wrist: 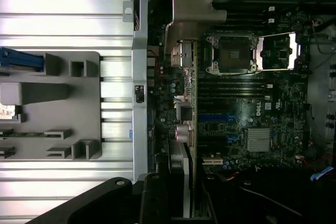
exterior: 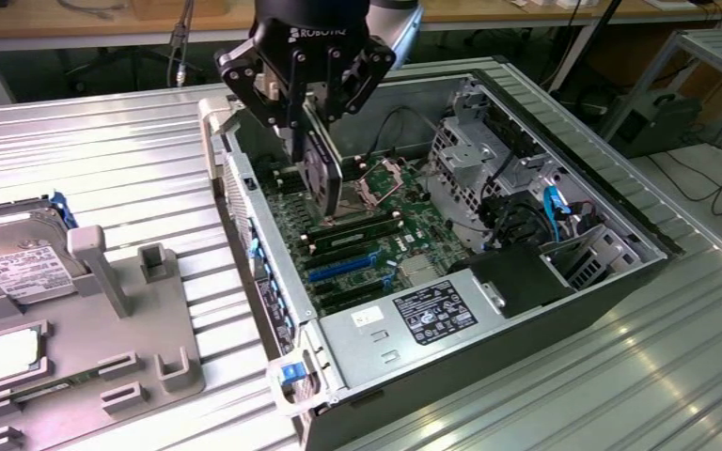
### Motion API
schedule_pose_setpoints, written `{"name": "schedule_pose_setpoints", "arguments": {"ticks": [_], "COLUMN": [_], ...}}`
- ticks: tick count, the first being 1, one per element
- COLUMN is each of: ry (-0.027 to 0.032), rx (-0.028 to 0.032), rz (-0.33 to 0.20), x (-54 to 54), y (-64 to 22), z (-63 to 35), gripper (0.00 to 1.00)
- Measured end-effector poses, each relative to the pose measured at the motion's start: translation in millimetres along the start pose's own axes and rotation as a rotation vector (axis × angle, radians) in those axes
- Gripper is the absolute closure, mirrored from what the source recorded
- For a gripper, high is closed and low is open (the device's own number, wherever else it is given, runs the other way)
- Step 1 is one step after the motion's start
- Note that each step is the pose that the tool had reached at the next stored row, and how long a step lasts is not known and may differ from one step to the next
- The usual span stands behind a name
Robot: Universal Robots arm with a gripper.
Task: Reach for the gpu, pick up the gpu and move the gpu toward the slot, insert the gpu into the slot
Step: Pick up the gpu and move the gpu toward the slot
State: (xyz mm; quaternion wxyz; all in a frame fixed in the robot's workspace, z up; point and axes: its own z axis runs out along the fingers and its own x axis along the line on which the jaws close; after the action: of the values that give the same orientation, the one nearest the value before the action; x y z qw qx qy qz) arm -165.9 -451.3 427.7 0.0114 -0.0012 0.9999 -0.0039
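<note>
Gpu [exterior: 324,183]: thin, stiff, light, judged fragile. Held upright, top edge clamped by gripper [exterior: 307,122]; slot [exterior: 341,267] near, apart.

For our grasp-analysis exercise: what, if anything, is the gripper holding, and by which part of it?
The gripper holds the gpu by its upper end. The card hangs on edge over the motherboard inside the open computer case.

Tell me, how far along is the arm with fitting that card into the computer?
Done: the gripper has the gpu clamped, lifted upright inside the open case. In hand: the card hangs over the motherboard, short of the blue slot. Left: it is not yet seated there.
</note>
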Motion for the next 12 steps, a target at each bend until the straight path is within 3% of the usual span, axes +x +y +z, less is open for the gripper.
{"name": "schedule_pose_setpoints", "arguments": {"ticks": [12], "ry": [0.0], "rx": [0.0001], "rz": [0.0], "x": [-11.7], "y": [0.0], "z": [0.3], "gripper": [0.72]}}
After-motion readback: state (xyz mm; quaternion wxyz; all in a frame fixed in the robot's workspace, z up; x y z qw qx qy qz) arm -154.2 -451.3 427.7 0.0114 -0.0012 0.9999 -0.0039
